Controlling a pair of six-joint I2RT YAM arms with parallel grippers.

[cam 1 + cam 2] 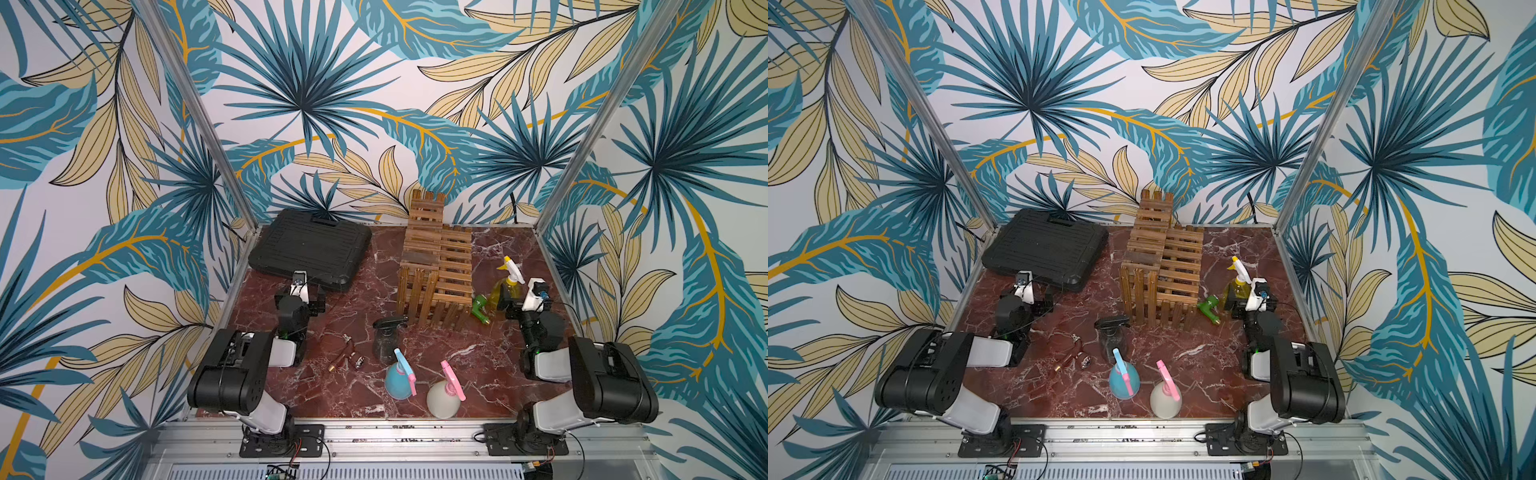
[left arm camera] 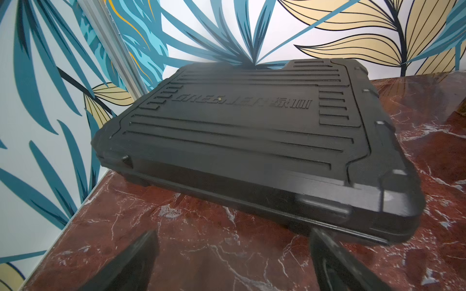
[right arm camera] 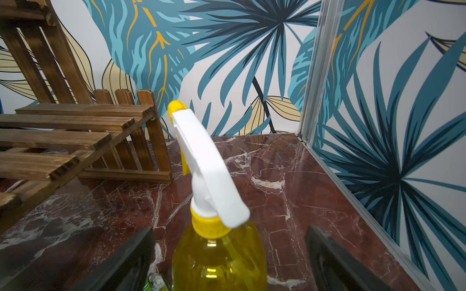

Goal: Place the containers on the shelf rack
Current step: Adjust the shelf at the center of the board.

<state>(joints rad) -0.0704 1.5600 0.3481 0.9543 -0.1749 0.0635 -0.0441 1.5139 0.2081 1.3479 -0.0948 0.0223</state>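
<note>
Biggest worry here is the yellow bottle (image 3: 216, 254): the right gripper (image 3: 227, 257) has its jaws spread wide with the bottle body sitting between them, not clamped yet, and that body is round and glossy, so if the jaws close off-centre I'd guess it squirts out sideways or tips over. It's also top-heavy looking with that long white trigger head (image 3: 201, 161) sticking up, so a low grip could let it swing on the lift. Then there's the little green nozzle (image 1: 481, 308) lying right next to the bottle's base, easy to nudge or pinch by accident. The shelf rack (image 1: 436, 266) stands just beside the bottle, toward the table's middle, and its steps are slats with gaps, so a bottle set down crooked could wobble or catch an edge; the trigger could also snag the rack's side pickets on the way over. Nothing is on the rack yet. The grey bottle (image 1: 386, 338) stands just in front of the rack, and the blue bottle (image 1: 398, 378) and white bottle (image 1: 445, 397) sit near the front edge, all upright as far as I can tell. The left gripper (image 2: 232, 259) is also wide open, holding nothing, parked facing the black case (image 2: 252, 141) at the back left corner.
</note>
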